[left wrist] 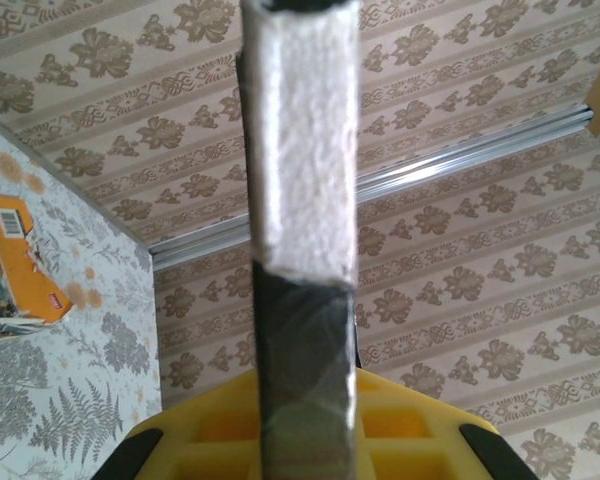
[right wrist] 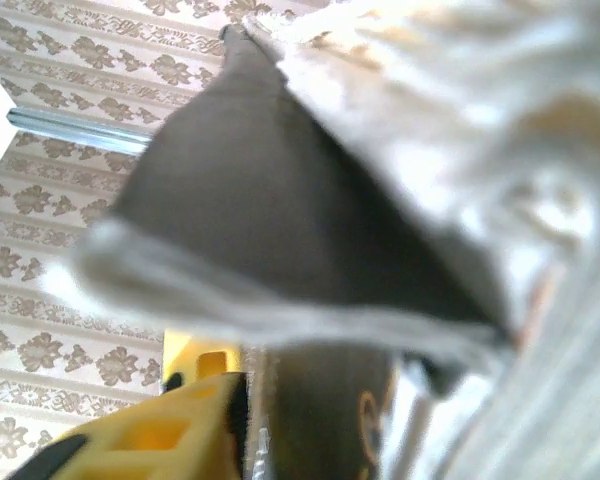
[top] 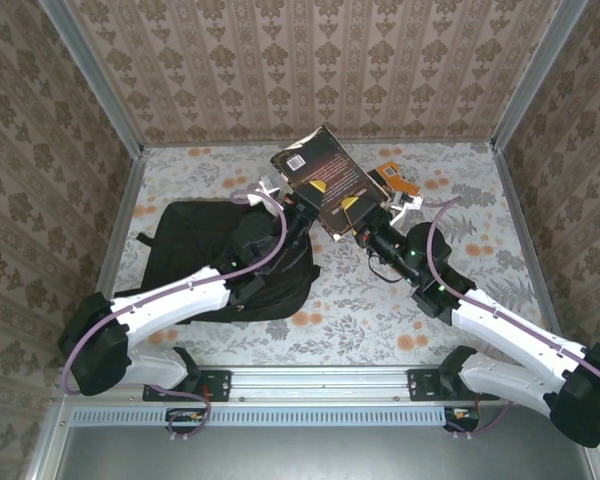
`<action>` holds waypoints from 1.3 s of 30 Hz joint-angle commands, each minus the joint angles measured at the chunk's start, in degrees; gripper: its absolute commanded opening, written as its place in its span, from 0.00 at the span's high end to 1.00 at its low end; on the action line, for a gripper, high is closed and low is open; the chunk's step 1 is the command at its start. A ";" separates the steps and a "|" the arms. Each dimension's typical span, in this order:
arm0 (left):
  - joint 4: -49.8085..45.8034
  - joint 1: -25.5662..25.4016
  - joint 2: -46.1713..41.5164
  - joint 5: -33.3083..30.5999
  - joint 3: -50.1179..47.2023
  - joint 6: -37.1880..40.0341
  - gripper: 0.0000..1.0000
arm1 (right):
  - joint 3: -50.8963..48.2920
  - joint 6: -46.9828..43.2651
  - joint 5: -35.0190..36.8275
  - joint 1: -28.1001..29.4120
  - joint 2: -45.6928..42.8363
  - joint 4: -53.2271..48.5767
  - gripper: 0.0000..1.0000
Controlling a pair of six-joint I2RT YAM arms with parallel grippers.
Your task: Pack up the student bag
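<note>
Top external: you held the book (top: 325,180) up between both arms. The student bag (top: 205,255) lay flat on the floral table (top: 470,215), left of centre. Left gripper (top: 302,207) was clenched on the book and right gripper (top: 368,228) sat at its corner. Likely a regrasp before loading; next you'd need the bag's opening.
Left wrist: page edge was pinched between yellow fingers (left wrist: 220,440), with an orange booklet (left wrist: 15,260) on the table and wallpapered walls (left wrist: 480,260) behind.
Right wrist: the cover lay against one finger; couldn't tell if it was grasped.
</note>
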 commanded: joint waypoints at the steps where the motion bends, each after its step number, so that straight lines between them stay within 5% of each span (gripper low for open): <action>1: 3.54 -0.88 -1.76 -1.49 -1.28 0.34 1.00 | 1.89 -1.16 3.30 0.10 0.26 4.01 0.71; 7: 4.63 -1.79 -2.25 -3.12 -3.57 0.43 1.00 | 1.79 -2.63 6.14 -0.61 -0.25 2.48 0.78; 14: 4.43 -2.54 -2.60 -3.32 -4.41 0.04 1.00 | 3.32 -3.50 5.97 -1.87 0.53 1.21 0.67; 17: 3.62 -2.93 -2.60 -3.38 -4.21 0.06 1.00 | 3.57 -3.49 4.92 -2.18 1.18 2.03 0.78; 20: 2.40 -2.90 -2.73 -2.94 -3.89 0.84 1.00 | 3.85 -4.01 4.22 -2.23 1.24 1.53 1.00; 22: 0.29 -2.72 -3.38 -2.34 -3.44 2.54 0.91 | 3.86 -4.78 4.37 -2.51 0.23 -0.44 1.00; 24: -6.33 -1.39 -5.19 -0.22 -2.40 4.70 0.65 | 4.20 -6.25 5.36 -3.48 -2.09 -5.77 1.00; 27: -23.76 3.24 -9.78 5.96 0.51 7.79 0.46 | 6.79 -10.89 7.49 -5.87 -6.53 -20.53 1.00; 32: -50.26 6.85 -14.62 2.25 7.03 21.88 0.36 | 10.66 -17.87 14.84 -9.77 -11.45 -43.00 1.00; 35: -67.37 6.94 -9.28 -0.95 18.07 32.32 0.26 | 9.58 -20.28 16.26 -12.28 -13.66 -48.59 1.00; 39: -85.63 6.67 2.99 -1.19 32.49 34.75 0.16 | 6.57 -20.65 13.95 -15.67 -16.28 -51.02 1.00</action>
